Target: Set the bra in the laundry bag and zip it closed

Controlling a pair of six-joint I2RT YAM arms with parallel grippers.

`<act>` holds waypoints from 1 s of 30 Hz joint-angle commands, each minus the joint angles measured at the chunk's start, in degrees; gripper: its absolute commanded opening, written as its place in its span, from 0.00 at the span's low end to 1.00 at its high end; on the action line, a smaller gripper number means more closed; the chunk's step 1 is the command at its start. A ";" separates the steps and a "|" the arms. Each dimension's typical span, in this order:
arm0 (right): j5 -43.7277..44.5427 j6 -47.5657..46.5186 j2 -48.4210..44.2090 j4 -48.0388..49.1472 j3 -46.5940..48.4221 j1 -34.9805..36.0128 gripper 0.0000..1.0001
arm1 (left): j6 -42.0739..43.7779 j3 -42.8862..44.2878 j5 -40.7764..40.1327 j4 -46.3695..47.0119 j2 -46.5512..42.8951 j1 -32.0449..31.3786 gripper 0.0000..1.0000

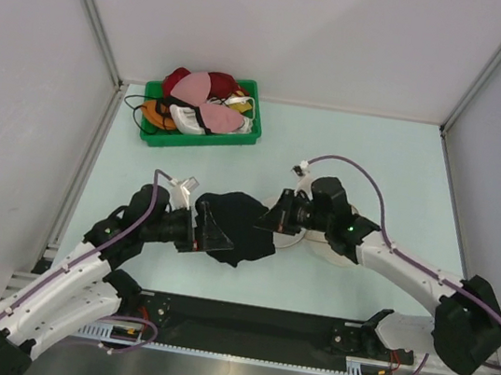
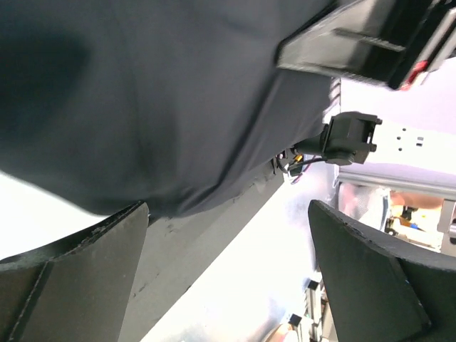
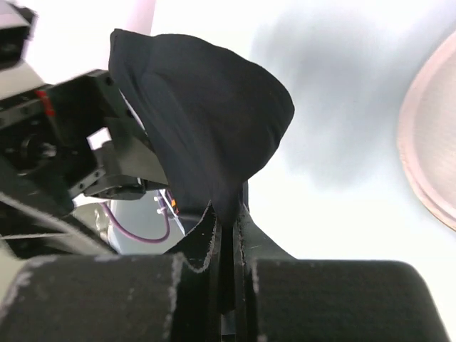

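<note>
Bra (image 1: 237,228): black, bunched, centre of the top view, between both grippers. Right gripper (image 3: 228,214): clenched on the fabric's lower fold. Left gripper (image 2: 226,210): fingers spread wide, grasping nothing, fabric just above them. Laundry bag (image 1: 291,242): cream disc, right of centre, partly under the right arm. Green bin (image 1: 199,139): upper left, holding coloured bras.

Our left arm (image 1: 51,292) and right arm (image 1: 408,268) have white links and black joints. A purple cable (image 1: 349,161) runs along each; a green light (image 1: 350,228) glows on the right. The left hand (image 2: 228,210) has matte black wedge fingers (image 2: 370,285), edges scuffed pale.
</note>
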 commanded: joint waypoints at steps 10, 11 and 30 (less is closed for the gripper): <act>-0.68 -2.15 -7.67 -9.78 1.68 -1.63 0.00 | -0.44 3.27 -2.89 7.25 0.45 -3.32 1.00; -1.11 -2.07 -8.02 -9.69 1.76 -1.54 0.00 | -0.70 3.10 -3.06 7.25 0.54 -3.32 0.99; -4.28 2.15 -11.19 -7.06 3.26 -0.23 0.00 | -1.32 2.92 -3.33 10.85 5.46 -3.93 1.00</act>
